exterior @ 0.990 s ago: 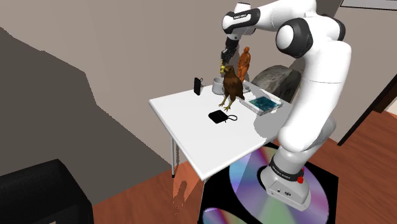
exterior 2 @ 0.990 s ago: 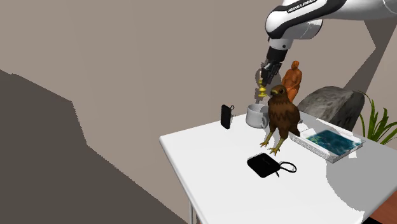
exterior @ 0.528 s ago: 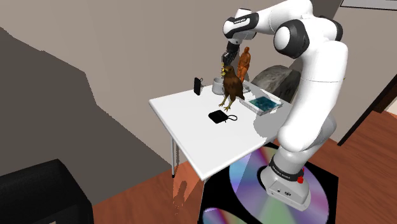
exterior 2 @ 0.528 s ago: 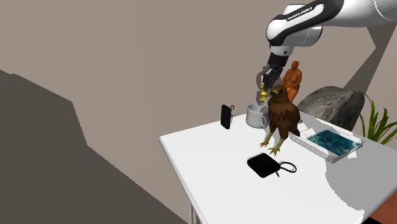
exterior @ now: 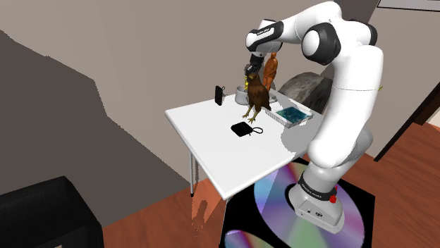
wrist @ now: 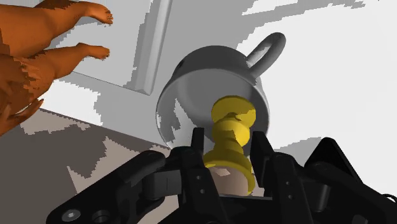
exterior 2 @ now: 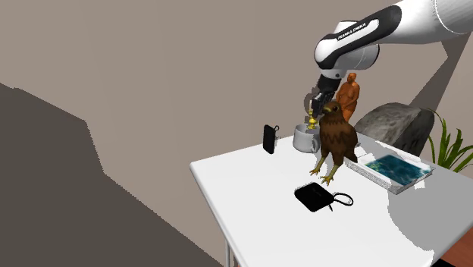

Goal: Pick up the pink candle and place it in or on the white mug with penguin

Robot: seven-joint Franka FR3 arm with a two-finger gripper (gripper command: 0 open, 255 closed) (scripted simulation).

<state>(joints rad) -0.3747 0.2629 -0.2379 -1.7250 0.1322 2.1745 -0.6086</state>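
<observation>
The candle [wrist: 232,130], rendered yellow, is hanging just above the mug [wrist: 203,67], which is standing on the white surface [exterior 2: 258,197] beside the brown bird figure [exterior 2: 336,140]. The pincer [wrist: 228,149] is pinching the candle from both sides. I am judging the placing step in hand. Next, I am looking for a straight descent into the mug's mouth, then release.

yellow candle [wrist: 232,130], tan base; mug [wrist: 191,83] plain grey-white; gripper [wrist: 228,145] black; bird figure [exterior 2: 336,140] brown, yellow feet; statuette [exterior 2: 349,95] orange; pouch [exterior 2: 312,197] black; tray [exterior 2: 377,179] white-rimmed, mottled blue-green; table [exterior 2: 250,190] white.
</observation>
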